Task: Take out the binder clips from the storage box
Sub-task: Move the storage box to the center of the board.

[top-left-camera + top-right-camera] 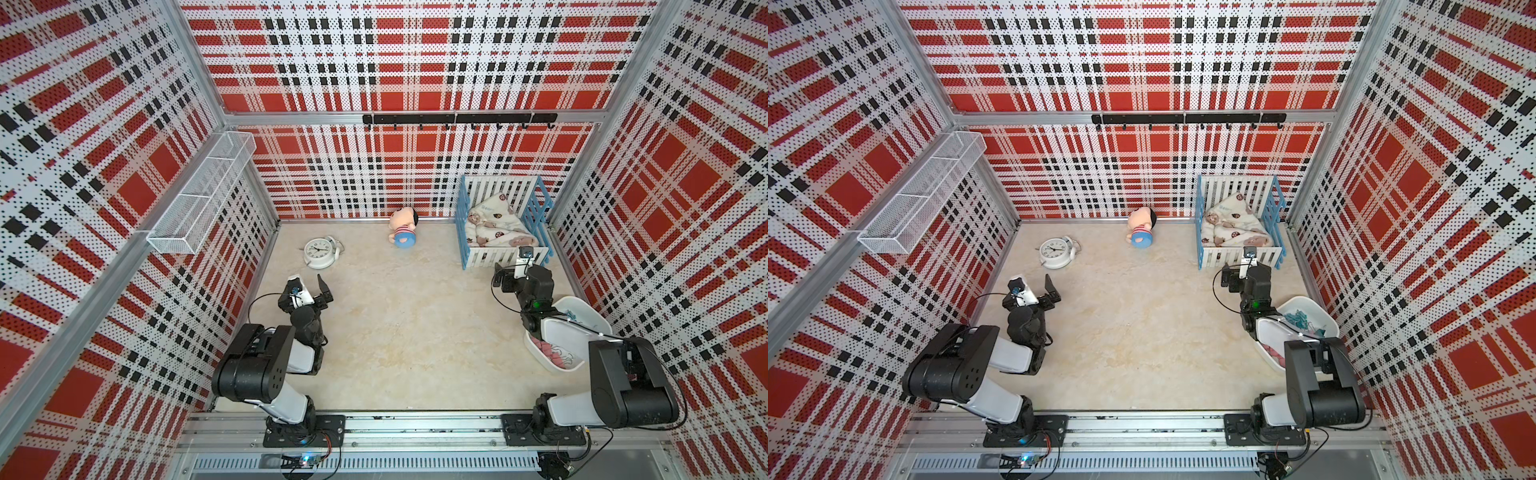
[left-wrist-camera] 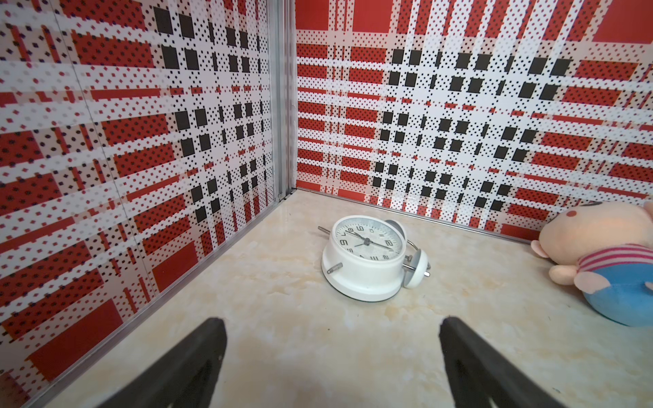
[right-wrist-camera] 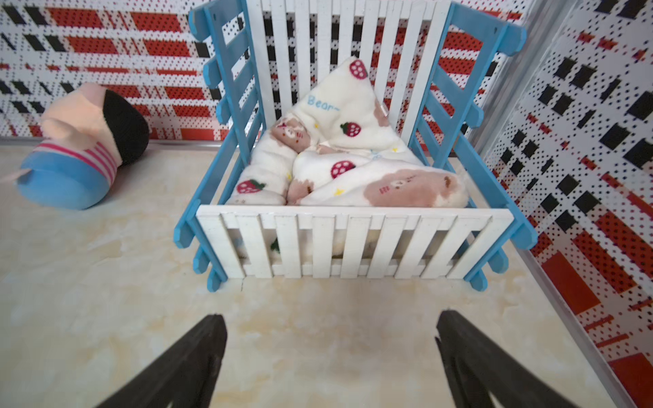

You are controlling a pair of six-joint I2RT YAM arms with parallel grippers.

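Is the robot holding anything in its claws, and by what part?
Nothing. The left gripper and right gripper are both open and empty; the binder clips lie in the storage box.

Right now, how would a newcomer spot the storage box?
Find the blue-and-white crib in the far right corner. Nearer the robot, partly under the right arm, lies a shallow white tub. Unlike the crib, it is smooth-walled and holds pink and teal clips.

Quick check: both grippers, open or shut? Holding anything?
Left gripper: open, holding nothing.
Right gripper: open, holding nothing.
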